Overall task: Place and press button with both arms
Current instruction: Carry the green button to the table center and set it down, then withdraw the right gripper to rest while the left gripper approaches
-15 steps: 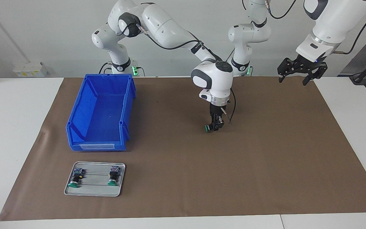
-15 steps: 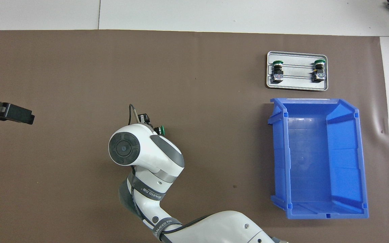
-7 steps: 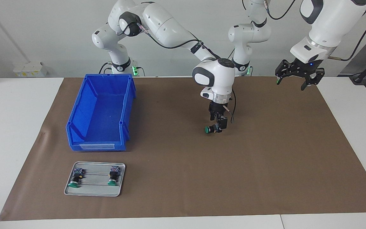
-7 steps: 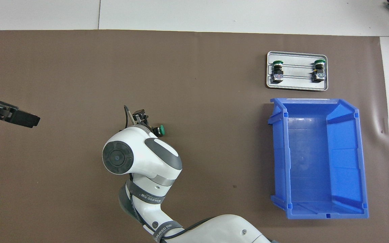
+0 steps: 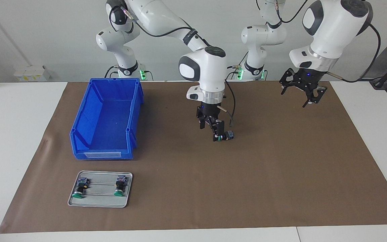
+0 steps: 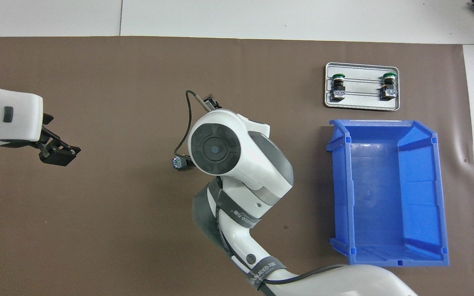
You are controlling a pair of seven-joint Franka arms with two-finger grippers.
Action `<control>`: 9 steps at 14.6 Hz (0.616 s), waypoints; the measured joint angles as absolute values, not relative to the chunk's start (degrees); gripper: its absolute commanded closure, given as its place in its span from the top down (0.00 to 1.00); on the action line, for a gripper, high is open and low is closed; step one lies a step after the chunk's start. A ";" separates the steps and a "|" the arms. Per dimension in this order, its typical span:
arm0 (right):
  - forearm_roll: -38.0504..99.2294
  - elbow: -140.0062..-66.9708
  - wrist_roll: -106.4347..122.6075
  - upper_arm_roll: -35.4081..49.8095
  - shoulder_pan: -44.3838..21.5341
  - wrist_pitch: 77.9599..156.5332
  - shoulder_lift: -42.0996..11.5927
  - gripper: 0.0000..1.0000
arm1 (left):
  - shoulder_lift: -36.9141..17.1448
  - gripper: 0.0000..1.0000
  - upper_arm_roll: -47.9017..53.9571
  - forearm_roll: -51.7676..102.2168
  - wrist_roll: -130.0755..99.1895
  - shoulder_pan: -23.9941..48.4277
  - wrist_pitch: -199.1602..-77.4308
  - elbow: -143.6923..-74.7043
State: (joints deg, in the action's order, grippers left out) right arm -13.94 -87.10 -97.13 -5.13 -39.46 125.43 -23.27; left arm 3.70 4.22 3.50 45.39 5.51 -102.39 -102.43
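I see button (image 5: pixel 226 135) lying on its side on brown mat (image 5: pixel 281 174) mid-table: green cap hidden, black body, blue-grey end showing. My right gripper (image 5: pixel 210 129) spread, raised well above it. Left gripper (image 5: pixel 297 92) spread, over mat.

Table (image 5: pixel 18 134): brown mat (image 5: pixel 281 174), blue bin (image 5: pixel 106 121), tray (image 5: pixel 99 201).

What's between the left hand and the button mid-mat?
Nothing lies on the brown mat between them. The left hand hangs open over the mat toward the left arm's end. The one obstruction is the right hand, high above and to the side of the button; from overhead its wrist hides all but the terminal block.
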 measured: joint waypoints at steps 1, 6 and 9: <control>-13.68 -89.06 -91.85 -5.11 -37.10 125.08 -20.47 1.00 | 3.68 0.94 4.33 3.55 47.58 7.00 -103.87 -103.67; -7.76 -91.84 -62.81 -5.15 -25.40 120.05 -12.03 1.00 | 1.18 0.89 4.46 5.96 57.68 13.76 -114.50 -111.19; -7.02 -91.99 -48.04 -5.14 -19.06 116.15 -7.82 1.00 | -2.98 0.86 4.46 6.04 56.80 17.81 -120.19 -111.95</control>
